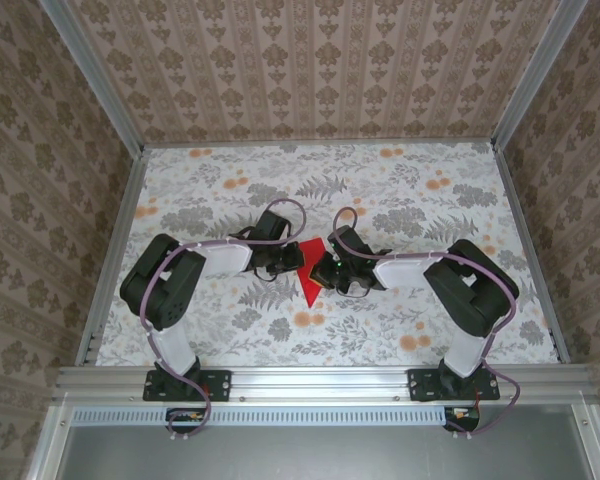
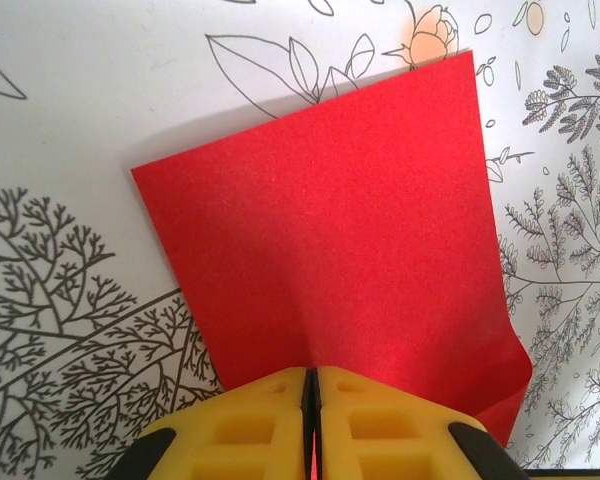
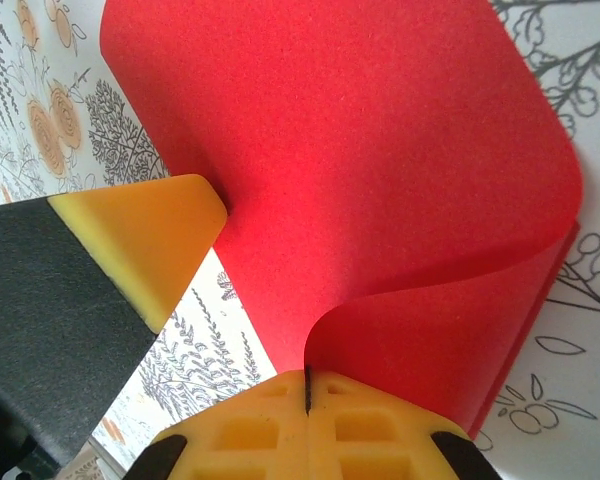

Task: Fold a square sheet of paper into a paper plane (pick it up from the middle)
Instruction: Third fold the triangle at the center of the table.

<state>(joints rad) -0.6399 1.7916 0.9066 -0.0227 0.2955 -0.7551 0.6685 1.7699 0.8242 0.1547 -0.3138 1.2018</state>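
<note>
Red paper (image 1: 307, 275) | left gripper (image 2: 311, 388) slightly open at flat edge | right gripper (image 3: 307, 385) pinches edge, sheet curling over

The square sheet of paper (image 1: 307, 278) is at the centre of the worktop (image 1: 400, 190), between the two arms. The left gripper (image 1: 288, 262) is at its left edge and the right gripper (image 1: 322, 272) at its right edge. Only the right gripper's fingers are closed on the sheet. Its pointed end faces the near worktop edge.
</note>
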